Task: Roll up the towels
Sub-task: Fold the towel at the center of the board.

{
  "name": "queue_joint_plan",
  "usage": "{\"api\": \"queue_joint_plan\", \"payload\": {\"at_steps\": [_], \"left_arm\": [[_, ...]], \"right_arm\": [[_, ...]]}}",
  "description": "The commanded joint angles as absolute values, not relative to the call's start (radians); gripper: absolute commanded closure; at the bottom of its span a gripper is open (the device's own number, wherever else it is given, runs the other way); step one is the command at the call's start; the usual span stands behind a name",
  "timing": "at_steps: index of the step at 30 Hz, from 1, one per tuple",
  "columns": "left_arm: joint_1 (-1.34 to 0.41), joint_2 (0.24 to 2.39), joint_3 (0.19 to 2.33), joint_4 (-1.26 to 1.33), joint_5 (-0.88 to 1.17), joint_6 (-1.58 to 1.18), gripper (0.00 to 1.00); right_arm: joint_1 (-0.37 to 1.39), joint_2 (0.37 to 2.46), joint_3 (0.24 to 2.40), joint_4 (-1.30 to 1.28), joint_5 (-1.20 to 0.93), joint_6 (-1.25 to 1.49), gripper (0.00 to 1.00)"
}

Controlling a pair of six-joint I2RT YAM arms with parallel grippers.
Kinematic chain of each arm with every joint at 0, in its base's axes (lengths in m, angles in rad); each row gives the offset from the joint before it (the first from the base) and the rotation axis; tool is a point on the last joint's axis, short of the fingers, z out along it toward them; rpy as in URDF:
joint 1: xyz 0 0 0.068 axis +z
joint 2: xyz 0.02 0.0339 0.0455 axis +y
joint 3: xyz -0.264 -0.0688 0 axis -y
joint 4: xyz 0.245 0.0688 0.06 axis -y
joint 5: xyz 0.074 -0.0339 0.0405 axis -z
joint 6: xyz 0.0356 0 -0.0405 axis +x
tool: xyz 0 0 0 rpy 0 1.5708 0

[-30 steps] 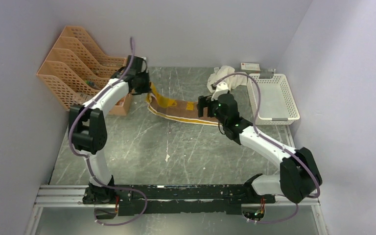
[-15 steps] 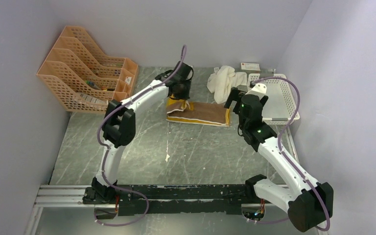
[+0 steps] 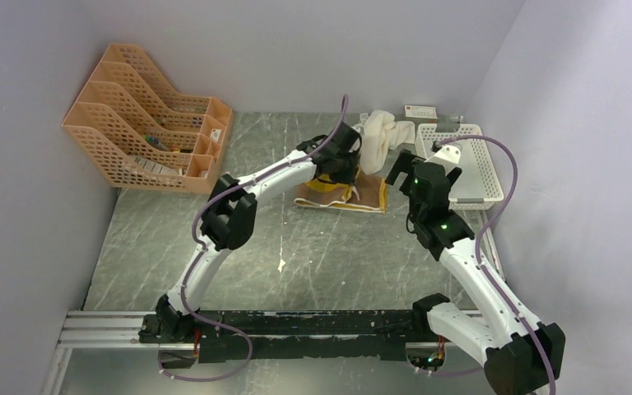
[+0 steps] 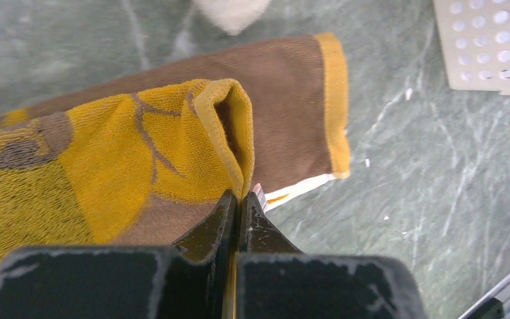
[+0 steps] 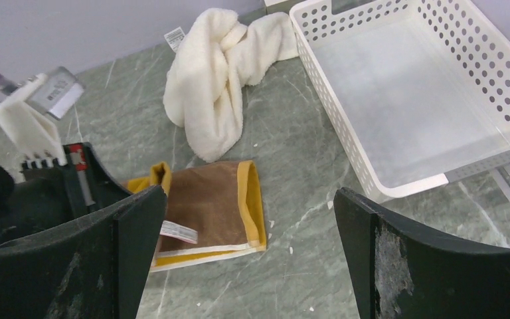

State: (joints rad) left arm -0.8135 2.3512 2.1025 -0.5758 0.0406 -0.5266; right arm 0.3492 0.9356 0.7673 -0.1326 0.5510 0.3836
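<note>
Marble table (image 3: 245, 255): left gripper (image 4: 239, 199) pinches the brown towel (image 4: 285, 100), only partly folded over. Wide open, the right gripper (image 5: 246, 199) holds nothing; the cream towel (image 5: 212, 86) lies crumpled, unrolled.

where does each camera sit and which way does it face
top: above and behind the bases, looking down on the table; left arm and right arm show.
left wrist: on the left arm, looking past the left gripper, shut on the brown towel.
right wrist: looking through the open right gripper at the cream towel and basket.
both wrists share the brown towel.
</note>
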Motion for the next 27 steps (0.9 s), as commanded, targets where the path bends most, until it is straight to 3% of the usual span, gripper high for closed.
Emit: {"api": "queue_joint_plan", "payload": {"at_steps": [1, 13, 27], "left_arm": [[-0.835, 2.394, 2.139, -0.447, 0.145, -0.611, 0.93], [-0.866, 2.435, 2.109, -0.260, 0.174, -0.735, 0.93], [-0.864, 2.458, 2.121, -0.291, 0.166, -0.710, 0.93]], "right_arm": [[0.339, 0.907, 0.765, -0.157, 0.577, 0.396, 0.00], [0.338, 0.894, 0.758, -0.163, 0.565, 0.401, 0.00], [0.337, 0.909, 0.757, -0.155, 0.563, 0.397, 0.00]]}}
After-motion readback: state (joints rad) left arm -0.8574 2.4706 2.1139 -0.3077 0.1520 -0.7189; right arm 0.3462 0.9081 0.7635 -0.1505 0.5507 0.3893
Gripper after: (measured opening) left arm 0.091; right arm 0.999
